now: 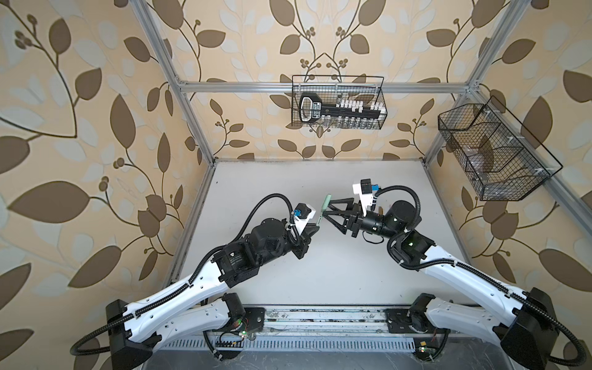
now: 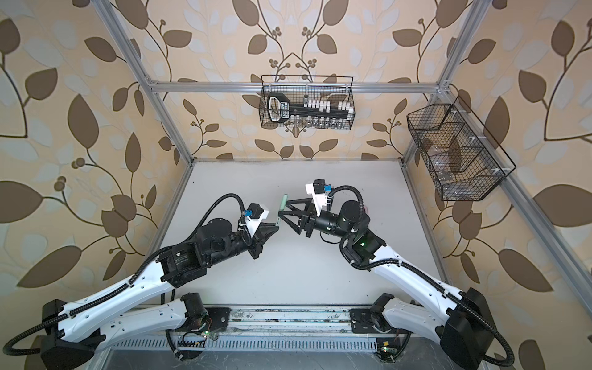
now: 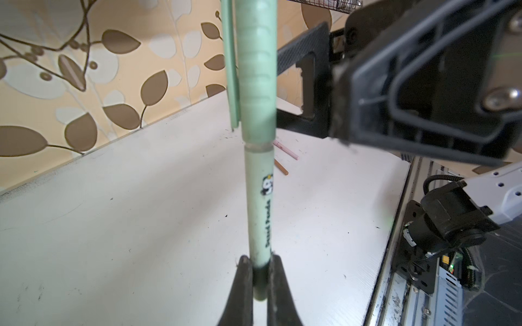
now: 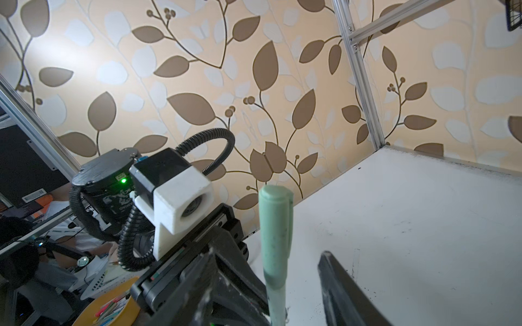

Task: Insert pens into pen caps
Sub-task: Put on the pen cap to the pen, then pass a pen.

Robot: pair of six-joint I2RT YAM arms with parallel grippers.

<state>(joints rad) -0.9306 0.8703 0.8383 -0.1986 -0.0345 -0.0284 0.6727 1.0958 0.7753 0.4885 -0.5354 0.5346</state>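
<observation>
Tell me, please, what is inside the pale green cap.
The pale green pen enters the pale green cap at its open end. The pen's tip is covered by the cap's wall, so how deep it sits cannot be seen.

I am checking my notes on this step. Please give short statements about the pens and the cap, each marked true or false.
The fingers of the left gripper are shut on the green pen. True.
The green cap lies on the table. False: it sits on the green pen, in the air.
A pink pen and a brown pen lie on the table. True.
The fingers of the right gripper clamp the cap. False: they stand open on either side of it.
</observation>
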